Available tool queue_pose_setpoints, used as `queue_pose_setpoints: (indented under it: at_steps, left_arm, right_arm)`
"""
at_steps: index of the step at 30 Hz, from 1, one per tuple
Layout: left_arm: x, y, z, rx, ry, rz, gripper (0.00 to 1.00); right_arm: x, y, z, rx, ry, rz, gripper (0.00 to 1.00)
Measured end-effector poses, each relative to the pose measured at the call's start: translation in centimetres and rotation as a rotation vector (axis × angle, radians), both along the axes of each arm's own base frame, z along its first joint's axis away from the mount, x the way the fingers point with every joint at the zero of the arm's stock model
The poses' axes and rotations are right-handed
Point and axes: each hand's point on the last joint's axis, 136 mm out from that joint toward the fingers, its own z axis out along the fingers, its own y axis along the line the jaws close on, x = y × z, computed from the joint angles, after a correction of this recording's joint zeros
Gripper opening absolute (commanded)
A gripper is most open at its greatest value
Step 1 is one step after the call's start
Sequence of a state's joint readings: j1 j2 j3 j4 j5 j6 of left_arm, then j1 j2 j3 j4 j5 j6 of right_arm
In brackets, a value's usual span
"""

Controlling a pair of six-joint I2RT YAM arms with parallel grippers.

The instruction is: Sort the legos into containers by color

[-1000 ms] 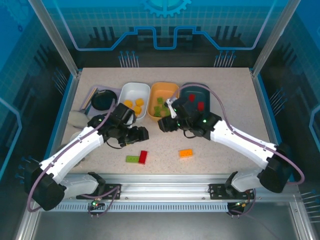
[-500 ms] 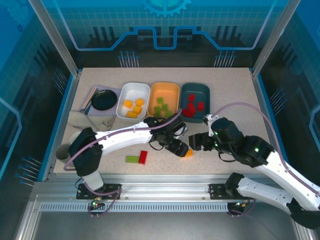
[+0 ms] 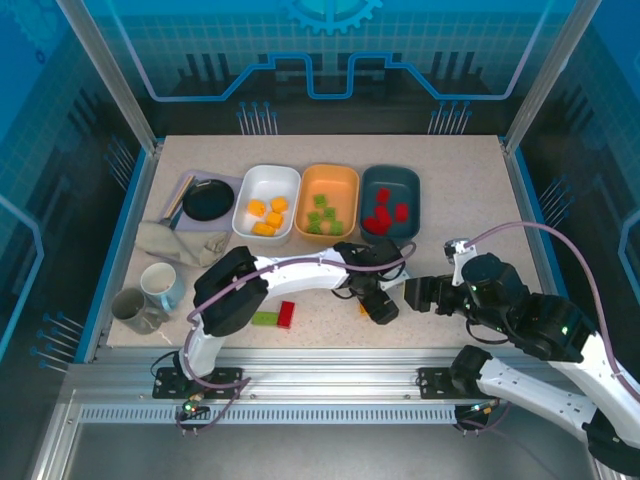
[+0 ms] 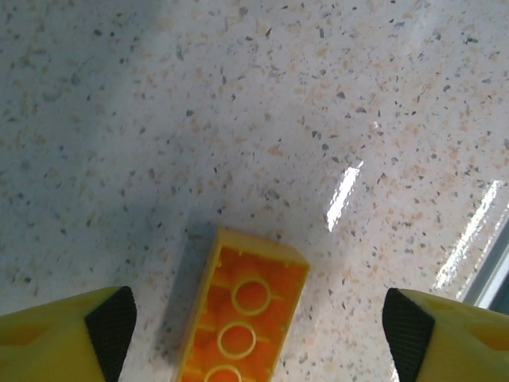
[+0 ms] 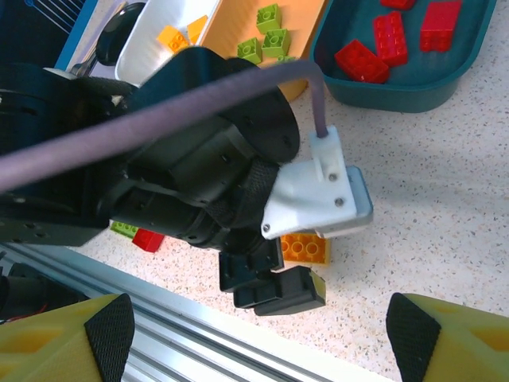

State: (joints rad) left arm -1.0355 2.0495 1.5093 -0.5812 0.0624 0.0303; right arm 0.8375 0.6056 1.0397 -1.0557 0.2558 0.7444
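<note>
The left gripper [image 3: 381, 306] is lowered to the speckled table [image 3: 470, 200], its yellow fingers [image 4: 107, 322] spread wide on either side of an orange-yellow lego [image 4: 242, 310] that lies studs-down, hollow underside showing; neither pad touches it. The left arm reaches across the front of the table to the right of centre. Just to its right, the right gripper [image 3: 416, 293] faces it, its own fingers [image 5: 107, 326] likewise wide apart and holding nothing; its wrist camera looks onto the left arm's black wrist and the same lego [image 5: 302, 248] peeking out beneath it. Near the front edge, left of centre, a light green lego [image 3: 264, 318] and a red lego [image 3: 287, 314] lie side by side, touching. Along the back stand three tubs in a row: the white tub [image 3: 272, 178] with orange-yellow pieces [image 3: 266, 215], the orange tub [image 3: 330, 180] with green pieces [image 3: 322, 218], and the dark teal tub [image 3: 390, 180] with red pieces [image 3: 384, 215]
</note>
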Motion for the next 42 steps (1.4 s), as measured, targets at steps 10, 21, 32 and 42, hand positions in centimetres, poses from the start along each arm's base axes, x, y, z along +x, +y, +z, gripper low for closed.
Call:
queue_pose_setpoints:
  at_steps: [10, 21, 32, 42]
  left_arm:
    - [0.0, 1.2, -2.3, 0.111, -0.041, 0.008, 0.65]
    - [0.8, 1.8, -2.9, 0.162, -0.089, 0.062, 0.25]
    - [1.7, 3.0, -1.8, 0.165, -0.074, 0.186, 0.19]
    - [12.5, 12.6, 10.2, -0.068, -0.125, 0.642, 0.21]
  right_arm:
    - [0.2, 0.1, -0.2, -0.013, 0.006, -0.005, 0.87]
    - [0.4, 0.3, 0.1, 0.0, -0.005, -0.004, 0.87]
    - [1.0, 1.5, 0.1, -0.01, -0.01, 0.037, 0.86]
    - [4.6, 8.0, 2.1, 0.086, -0.083, 0.197, 0.86]
